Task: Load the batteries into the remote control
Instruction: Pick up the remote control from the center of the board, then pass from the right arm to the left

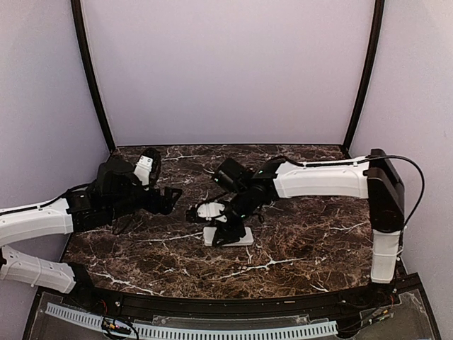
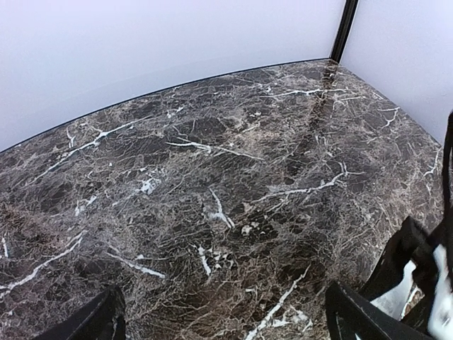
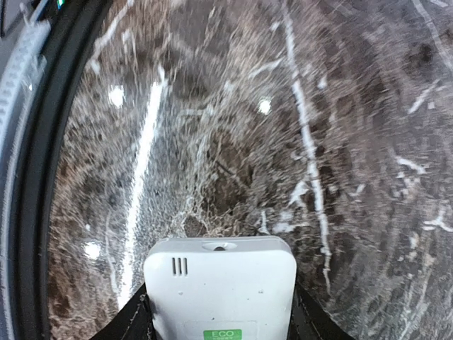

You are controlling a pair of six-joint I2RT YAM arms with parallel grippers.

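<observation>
The right gripper (image 1: 230, 225), half closed, clamps the sides of the white remote control (image 3: 219, 287) held just above the middle of the marble table (image 1: 304, 241), probably to lift it, while the left gripper (image 1: 170, 197) hovers wide open and empty nearby.

One white remote (image 3: 219, 290). Two robot arms: left arm (image 1: 35, 219), right arm (image 1: 318, 180). Two claws, one per arm: left claw (image 1: 170, 200), right claw (image 1: 228, 228). One desk (image 1: 304, 234), dark marble. Two black upright posts: left post (image 1: 88, 78), right post (image 1: 364, 71). One green label (image 3: 222, 333) on remote. Three slots (image 3: 180, 265) in remote's end.
</observation>
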